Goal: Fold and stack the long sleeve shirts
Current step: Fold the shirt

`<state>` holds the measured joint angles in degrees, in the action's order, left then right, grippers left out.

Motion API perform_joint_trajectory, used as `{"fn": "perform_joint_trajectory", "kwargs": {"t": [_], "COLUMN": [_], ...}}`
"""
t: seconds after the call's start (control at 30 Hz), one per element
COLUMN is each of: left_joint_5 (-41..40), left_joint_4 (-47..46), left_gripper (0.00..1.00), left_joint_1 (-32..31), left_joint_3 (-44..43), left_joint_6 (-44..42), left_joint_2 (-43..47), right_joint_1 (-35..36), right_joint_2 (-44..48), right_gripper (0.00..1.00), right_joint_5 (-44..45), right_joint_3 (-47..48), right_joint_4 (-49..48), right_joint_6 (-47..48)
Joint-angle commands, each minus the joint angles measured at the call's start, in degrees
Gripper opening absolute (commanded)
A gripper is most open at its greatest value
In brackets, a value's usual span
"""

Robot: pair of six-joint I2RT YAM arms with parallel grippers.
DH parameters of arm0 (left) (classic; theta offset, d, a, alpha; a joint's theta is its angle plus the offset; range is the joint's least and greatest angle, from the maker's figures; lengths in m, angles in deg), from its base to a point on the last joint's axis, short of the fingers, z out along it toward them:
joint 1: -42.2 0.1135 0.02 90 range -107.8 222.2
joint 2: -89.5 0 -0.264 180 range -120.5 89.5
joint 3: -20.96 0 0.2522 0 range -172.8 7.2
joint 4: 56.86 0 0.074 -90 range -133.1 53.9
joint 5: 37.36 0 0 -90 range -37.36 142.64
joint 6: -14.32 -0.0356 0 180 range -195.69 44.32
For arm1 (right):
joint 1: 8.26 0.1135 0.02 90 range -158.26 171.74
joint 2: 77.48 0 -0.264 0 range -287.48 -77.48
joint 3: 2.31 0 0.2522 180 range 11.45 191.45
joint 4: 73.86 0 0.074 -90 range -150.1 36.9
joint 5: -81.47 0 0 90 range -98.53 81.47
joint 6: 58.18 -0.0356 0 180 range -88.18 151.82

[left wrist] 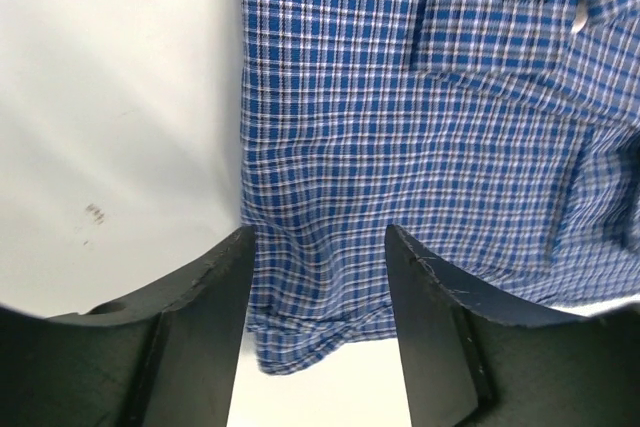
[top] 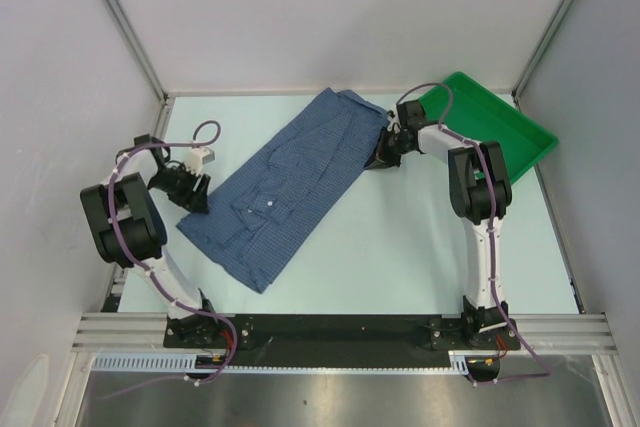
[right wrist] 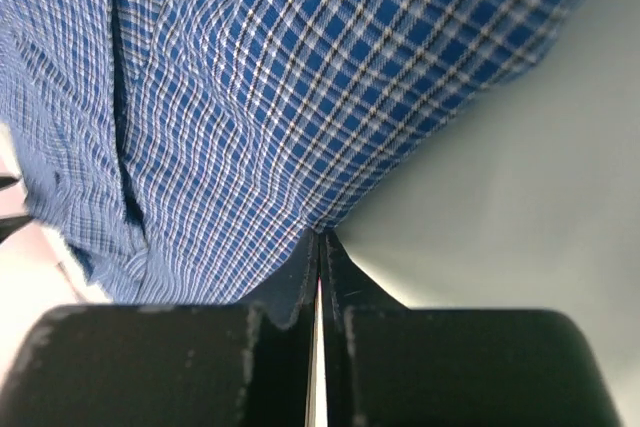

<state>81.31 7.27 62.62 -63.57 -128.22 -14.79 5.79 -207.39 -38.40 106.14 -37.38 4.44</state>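
Pale green counter point(top: 400, 237) boxed in by white walls. Just left of the soft blue checked button-up shirt point(top: 285, 182), at the near end of its left edge: left tool point(top: 190, 192), fingers apart, straddling the hem with checked cloth showing between them, not clamped. Shirt itself spread flat mid-counter as one long panel, no sleeve sticking out, long axis slanting from near left to far right. At the shirt's far right edge: right tool point(top: 383, 159), fingers pressed together, tips touching the cloth border; no telling whether holding any fabric. Further right, apart from the shirt: green rectangular plastic tray point(top: 510, 132). By judgement, one tool at each end of the long axis, on opposite edges. Left arm nearer the near end, right arm nearer the far end. Likely next: the near end shifted right to straighten the shirt, still flat.
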Motion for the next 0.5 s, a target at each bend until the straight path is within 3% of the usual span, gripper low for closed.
{"fn": "perform_joint_trajectory", "kwargs": {"t": [0.0, 0.37, 0.47], "left_joint_5": [0.3, 2.3, 2.1], "left_joint_4": [-0.6, -1.9, -0.2], "left_gripper": [0.59, 0.57, 0.51], "left_joint_1": [-3.1, -6.9, -9.1], "left_joint_3": [1.6, -3.1, -4.6], "left_joint_6": [-0.3, 5.9, 6.3], "left_joint_2": [0.1, -5.1, -7.8], "right_joint_1": [-1.4, -2.0, -1.9], "right_joint_2": [-2.8, -10.5, -10.7], "right_gripper": [0.00, 0.00, 0.00], "right_joint_5": [8.2, 12.6, 13.3], "right_joint_3": [5.5, 16.0, 16.5], "right_joint_4": [6.1, 12.5, 12.3], "right_joint_6": [7.3, 16.7, 18.0]}}
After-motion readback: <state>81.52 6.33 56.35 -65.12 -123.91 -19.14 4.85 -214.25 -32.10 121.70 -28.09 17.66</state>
